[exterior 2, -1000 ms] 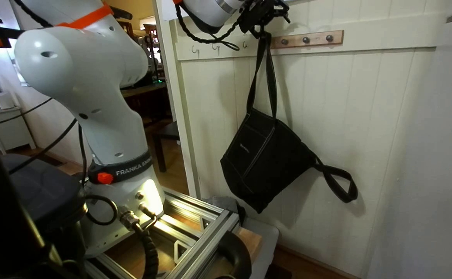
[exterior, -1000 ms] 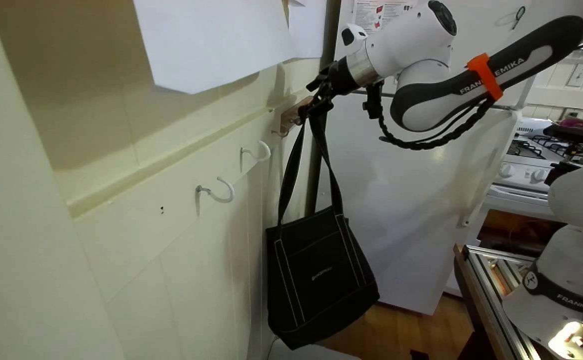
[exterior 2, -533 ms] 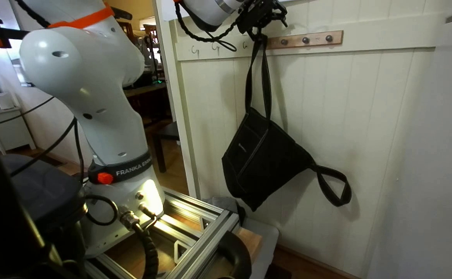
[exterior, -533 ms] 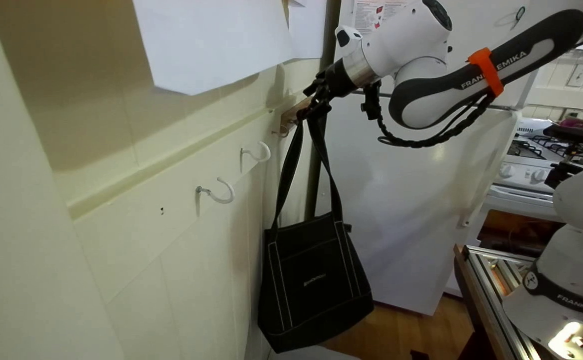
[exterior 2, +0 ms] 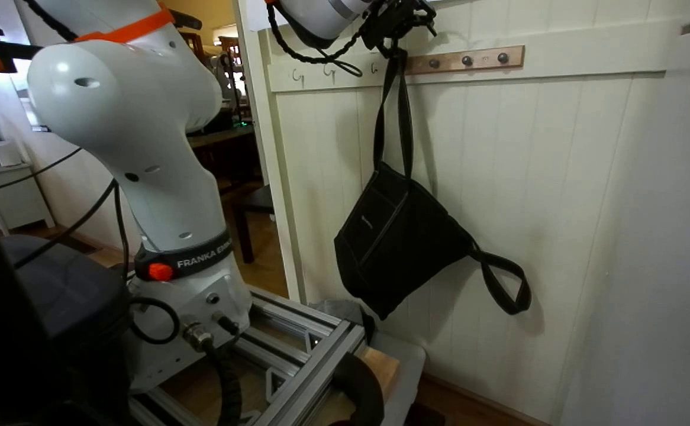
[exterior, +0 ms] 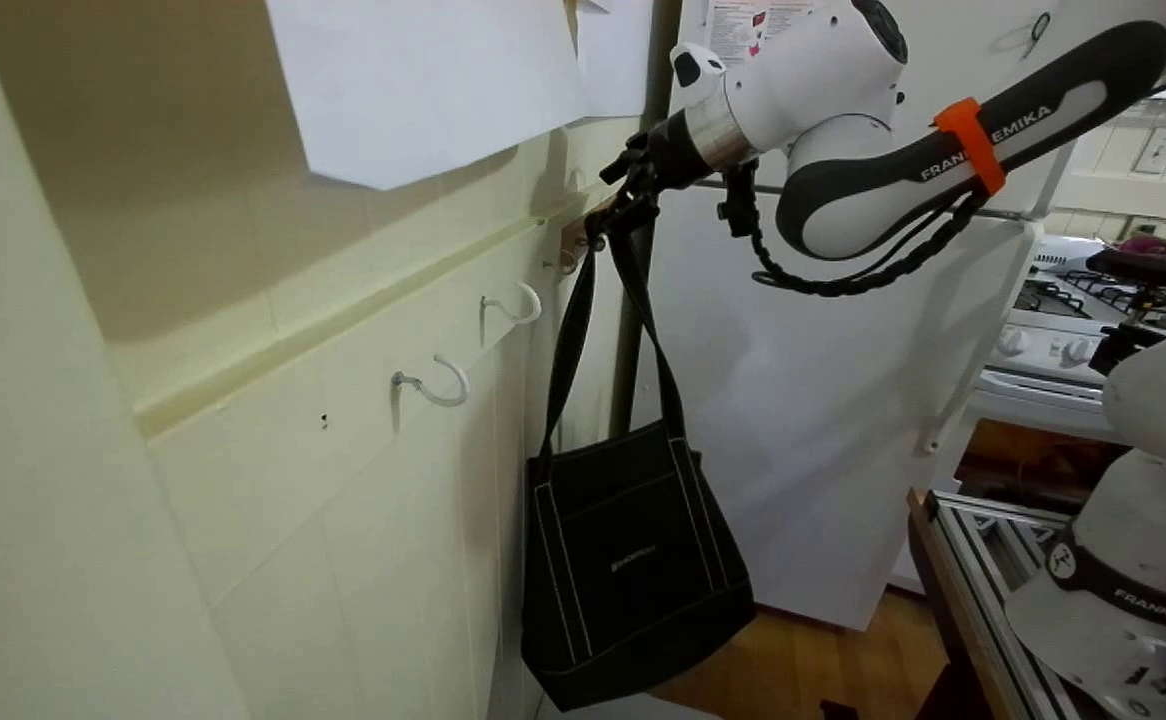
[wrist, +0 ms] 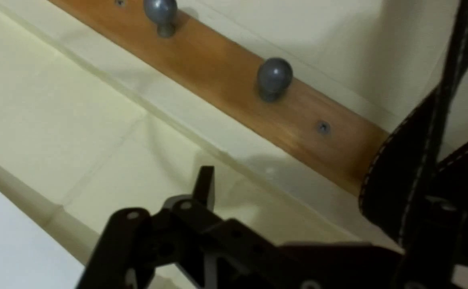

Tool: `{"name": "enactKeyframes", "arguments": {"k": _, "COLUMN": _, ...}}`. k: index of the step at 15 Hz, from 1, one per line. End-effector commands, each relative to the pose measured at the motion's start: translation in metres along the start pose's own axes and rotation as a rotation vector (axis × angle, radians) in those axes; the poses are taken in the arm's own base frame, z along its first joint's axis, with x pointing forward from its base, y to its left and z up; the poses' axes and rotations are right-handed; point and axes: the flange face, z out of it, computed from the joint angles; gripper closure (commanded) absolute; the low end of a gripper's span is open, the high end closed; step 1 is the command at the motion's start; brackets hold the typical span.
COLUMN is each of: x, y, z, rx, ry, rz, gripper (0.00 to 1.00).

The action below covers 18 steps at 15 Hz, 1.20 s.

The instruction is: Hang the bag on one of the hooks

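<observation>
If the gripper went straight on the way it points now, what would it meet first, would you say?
Most likely the cream wall, near the wooden knob strip, though depth is hard to judge here. The bag strap hanging from the gripper might brush something sooner.

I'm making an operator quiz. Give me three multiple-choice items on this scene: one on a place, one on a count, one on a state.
1. Where is the black, squarish fabric tote bag relative to the black, two-fingered metal tool?
A. Above it
B. Below it
C. Level with it

2. How many round, shiny grey knobs show on the tan wooden board in the wrist view?
A. Two
B. Four
C. Six

3. How is the bag's lower black fabric strap?
A. Clamped
B. Knotted
C. Dangling in a loop

1 B: both exterior views show the bag hanging under the tool.
2 A: one at the top edge, one nearer the middle.
3 C: an exterior view shows it looping free.
</observation>
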Motion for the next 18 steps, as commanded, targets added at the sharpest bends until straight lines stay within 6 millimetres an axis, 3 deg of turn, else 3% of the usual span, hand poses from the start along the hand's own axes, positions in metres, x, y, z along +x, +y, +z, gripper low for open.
{"name": "enactKeyframes", "arguments": {"k": 1, "x": 0.014, "y": -0.003, "z": -0.014, "rx": -0.027, "ry": 0.158, "rz": -0.052, "gripper": 0.0}}
{"name": "enactKeyframes", "arguments": {"k": 6, "x": -0.006, "y": 0.004, "z": -0.014, "rx": -0.059, "ry": 0.21, "rz": -0.086, "gripper": 0.0}}
{"name": "enactKeyframes", "arguments": {"k": 11, "x": -0.016, "y": 0.018, "z": -0.021, "rx": -0.138, "ry": 0.178, "rz": -0.037, "gripper": 0.0}}
{"name": "enactKeyframes", "arguments": {"k": 18, "x": -0.03, "y": 0.023, "z": -0.012, "rx": -0.216, "ry": 0.081, "rz": -0.021, "gripper": 0.0}}
